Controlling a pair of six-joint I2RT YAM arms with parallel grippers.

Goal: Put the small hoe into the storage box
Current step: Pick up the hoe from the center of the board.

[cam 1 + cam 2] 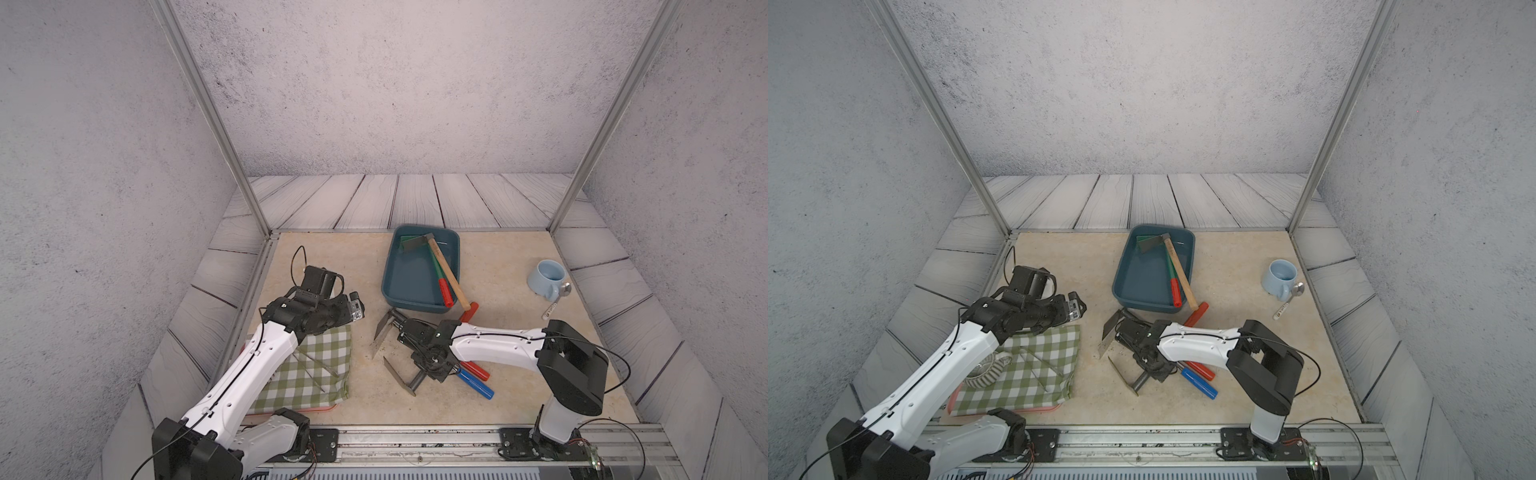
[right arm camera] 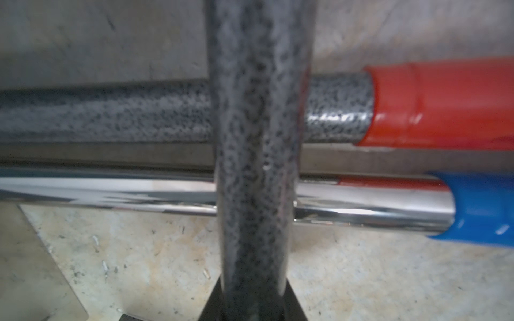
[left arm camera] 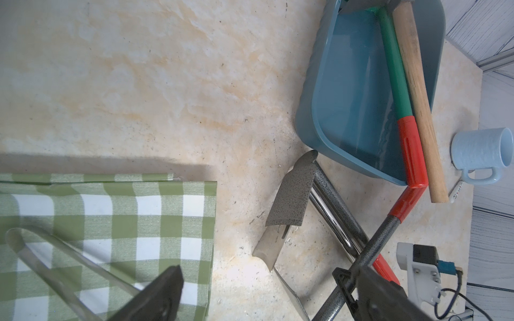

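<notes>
The storage box (image 1: 401, 286), a dark teal tub, stands at mid-table. Inside it lie a green-handled tool with a red grip (image 1: 445, 292) and a wooden-handled one (image 1: 451, 276). In front of the box several small hoes lie crossed on the table. My right gripper (image 2: 256, 303) is shut on the speckled grey handle (image 2: 258, 139) of the top small hoe (image 3: 372, 247). That hoe's red grip (image 1: 469, 311) points at the box. Under it lie a second speckled hoe (image 2: 139, 111) and a chrome, blue-gripped one (image 1: 476, 384). My left gripper (image 3: 258, 303) hangs open over the cloth's edge, holding nothing.
A green checked cloth (image 1: 307, 365) covers a pink tray at the front left, with a clear bent piece (image 3: 69, 264) on it and a striped bowl (image 1: 986, 370) beside it. A light blue mug (image 1: 546, 278) and a spoon (image 1: 564, 289) sit at the right.
</notes>
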